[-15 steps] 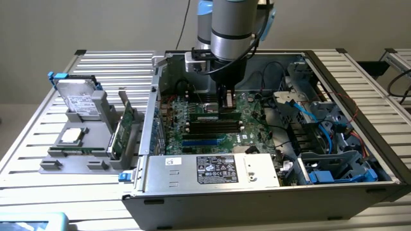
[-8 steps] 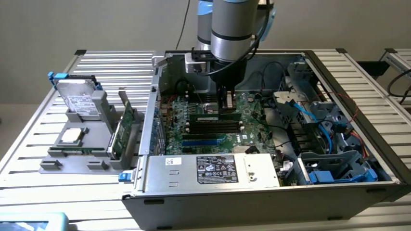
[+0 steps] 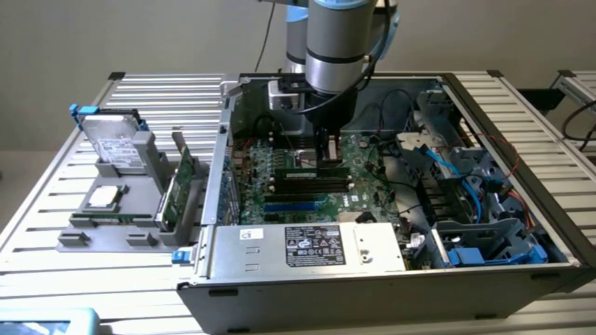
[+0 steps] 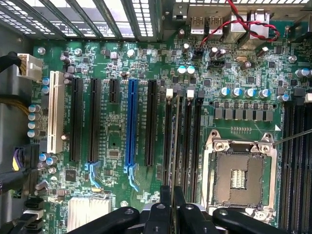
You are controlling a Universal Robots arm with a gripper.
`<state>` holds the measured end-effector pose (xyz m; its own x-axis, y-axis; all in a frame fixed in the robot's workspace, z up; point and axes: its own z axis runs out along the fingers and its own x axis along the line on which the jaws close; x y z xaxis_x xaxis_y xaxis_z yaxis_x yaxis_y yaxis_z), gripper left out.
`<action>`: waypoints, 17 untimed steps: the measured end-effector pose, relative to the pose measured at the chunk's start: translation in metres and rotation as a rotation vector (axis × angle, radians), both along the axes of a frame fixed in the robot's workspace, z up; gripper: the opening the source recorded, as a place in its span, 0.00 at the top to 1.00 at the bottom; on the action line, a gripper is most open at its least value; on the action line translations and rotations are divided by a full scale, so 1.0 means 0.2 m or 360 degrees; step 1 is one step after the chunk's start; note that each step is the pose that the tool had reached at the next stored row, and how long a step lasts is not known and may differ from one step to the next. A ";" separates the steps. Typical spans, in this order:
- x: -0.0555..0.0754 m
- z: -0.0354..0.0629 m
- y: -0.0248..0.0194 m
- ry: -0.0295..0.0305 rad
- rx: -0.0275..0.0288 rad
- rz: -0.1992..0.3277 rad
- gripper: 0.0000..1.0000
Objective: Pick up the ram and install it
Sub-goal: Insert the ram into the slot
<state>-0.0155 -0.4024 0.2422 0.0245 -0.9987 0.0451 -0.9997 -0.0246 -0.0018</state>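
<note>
Green and seen edge-on, the ram [image 4: 174,136] sits clamped between the closed fingers of the gripper [image 4: 172,195]. It is lined up along the black slots [image 4: 187,141] of the motherboard [image 4: 112,141], just beside the socket [image 4: 239,175]. Whether it is seated in a slot cannot be told. In the exterior view the arm reaches down into the open case [image 3: 484,105], while a drive [image 3: 116,143] rests outside it on the exterior view's left.

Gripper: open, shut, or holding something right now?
Gripper: closed on the ram, held edge-on above the motherboard.
</note>
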 end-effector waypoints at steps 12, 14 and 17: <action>0.00 -0.032 0.004 -0.00002 -0.00439 0.0000 0.86; 0.00 -0.035 0.011 -0.00006 -0.00490 0.0000 0.86; 0.00 -0.038 0.020 -0.00011 -0.00539 0.0000 0.86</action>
